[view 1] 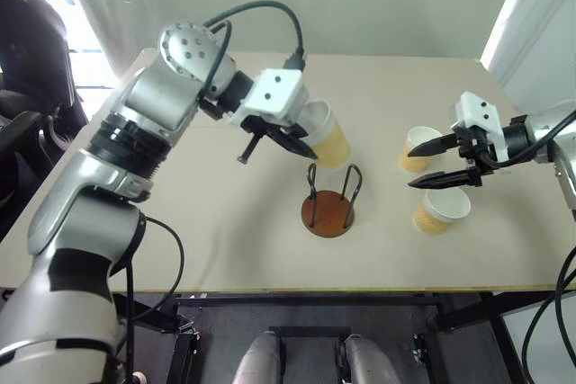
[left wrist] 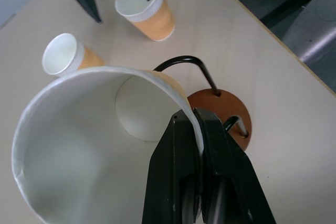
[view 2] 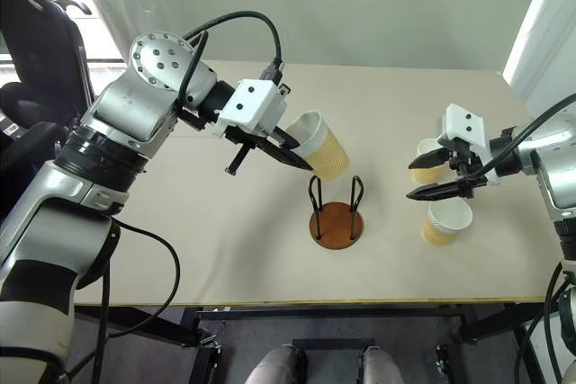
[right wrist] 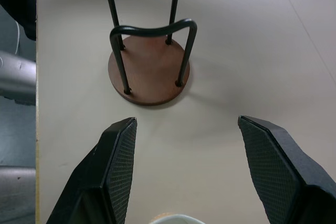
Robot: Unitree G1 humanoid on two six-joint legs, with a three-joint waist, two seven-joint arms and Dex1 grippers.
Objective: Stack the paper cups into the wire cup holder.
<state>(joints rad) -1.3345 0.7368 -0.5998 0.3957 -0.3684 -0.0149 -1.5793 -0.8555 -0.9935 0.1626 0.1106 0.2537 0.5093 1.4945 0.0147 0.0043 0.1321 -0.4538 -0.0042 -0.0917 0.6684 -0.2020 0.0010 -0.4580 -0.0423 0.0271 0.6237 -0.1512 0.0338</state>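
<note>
The wire cup holder (view 1: 328, 206) stands empty mid-table. Just above it, tilted, hangs 1 paper cup (view 1: 326, 135), its rim pinched by the left gripper (view 1: 292, 144). The other 2 cups (view 1: 441, 208) (view 1: 418, 147) sit to the right, under the right gripper (view 1: 430, 163), jaws apart

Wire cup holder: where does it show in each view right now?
Left eye: wire cup holder centre, below the held cup.
Right eye: centre.
Left wrist: past that cup's rim.
Right wrist: upper middle.
Shared landmark: its reddish-brown disc base.
</note>
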